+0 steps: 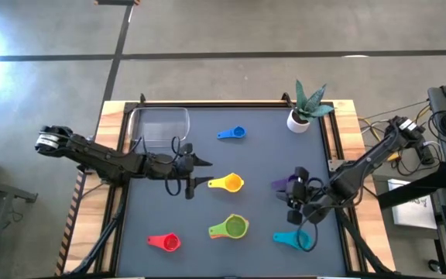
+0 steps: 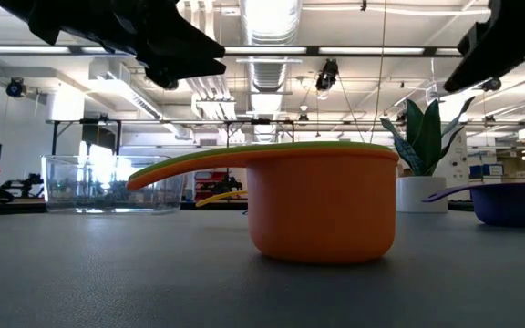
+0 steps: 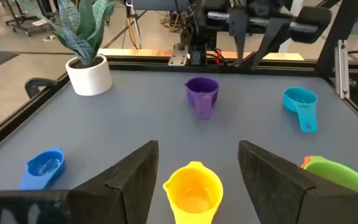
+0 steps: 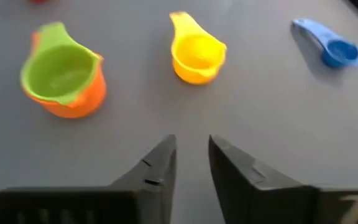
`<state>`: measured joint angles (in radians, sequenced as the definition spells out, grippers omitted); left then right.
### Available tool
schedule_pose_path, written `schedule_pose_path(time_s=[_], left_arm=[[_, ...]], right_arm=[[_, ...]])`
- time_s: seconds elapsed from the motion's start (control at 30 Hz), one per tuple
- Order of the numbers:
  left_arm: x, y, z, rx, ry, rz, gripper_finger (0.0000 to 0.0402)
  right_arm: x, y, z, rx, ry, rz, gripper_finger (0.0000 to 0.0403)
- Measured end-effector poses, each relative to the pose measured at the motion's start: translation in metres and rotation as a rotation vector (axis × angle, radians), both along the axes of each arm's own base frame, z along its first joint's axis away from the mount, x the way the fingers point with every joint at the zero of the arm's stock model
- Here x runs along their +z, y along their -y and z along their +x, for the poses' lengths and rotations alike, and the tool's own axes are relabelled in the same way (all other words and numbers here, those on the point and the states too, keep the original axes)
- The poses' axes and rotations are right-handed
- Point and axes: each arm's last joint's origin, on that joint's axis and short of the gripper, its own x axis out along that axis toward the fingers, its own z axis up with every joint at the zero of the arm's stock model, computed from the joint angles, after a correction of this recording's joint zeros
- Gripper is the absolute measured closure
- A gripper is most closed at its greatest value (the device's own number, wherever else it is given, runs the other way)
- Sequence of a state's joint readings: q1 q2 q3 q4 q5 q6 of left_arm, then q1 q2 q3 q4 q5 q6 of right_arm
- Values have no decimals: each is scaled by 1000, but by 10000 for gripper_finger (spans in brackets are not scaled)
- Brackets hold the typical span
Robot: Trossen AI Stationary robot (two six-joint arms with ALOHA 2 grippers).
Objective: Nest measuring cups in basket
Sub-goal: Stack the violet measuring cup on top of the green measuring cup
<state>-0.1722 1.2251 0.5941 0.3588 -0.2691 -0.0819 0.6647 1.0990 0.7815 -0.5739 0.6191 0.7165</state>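
The yellow cup [image 1: 227, 184] stands on its base mid-table; my left gripper [image 1: 205, 161] hovers open just to its far-left, and in the left wrist view the yellow cup [image 3: 192, 190] shows between the fingers, below them. My right gripper [image 1: 296, 192] is raised beside the purple cup [image 1: 285, 184], its fingers narrowly open [image 4: 191, 155]. The green cup sits nested in the orange cup [image 1: 235, 227]. The teal [image 1: 296, 239], red [image 1: 165, 242] and blue [image 1: 233, 133] cups lie apart on the mat. The clear basket [image 1: 161, 124] rests at the far left corner.
A white pot with a plant [image 1: 307, 112] stands at the far right corner. A wooden frame and black rails [image 1: 114, 186] edge the grey mat. In the low view the orange cup [image 2: 322, 214] fills the foreground, with the basket [image 2: 108, 182] behind it.
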Motion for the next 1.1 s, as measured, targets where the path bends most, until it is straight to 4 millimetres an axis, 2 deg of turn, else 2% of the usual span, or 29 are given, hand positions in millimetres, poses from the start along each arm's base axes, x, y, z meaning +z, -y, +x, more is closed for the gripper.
schedule_pose_path(time_s=[0.17,0.33,1.1], left_arm=[[-2,0,1,1,-6,-4,196],[-2,0,1,1,-7,-3,196],[-2,0,1,1,-7,-4,196]], right_arm=[[-4,0,0,-18,-25,-4,264],[-5,0,0,-30,-28,3,243],[-8,3,-5,-70,-83,17,239]])
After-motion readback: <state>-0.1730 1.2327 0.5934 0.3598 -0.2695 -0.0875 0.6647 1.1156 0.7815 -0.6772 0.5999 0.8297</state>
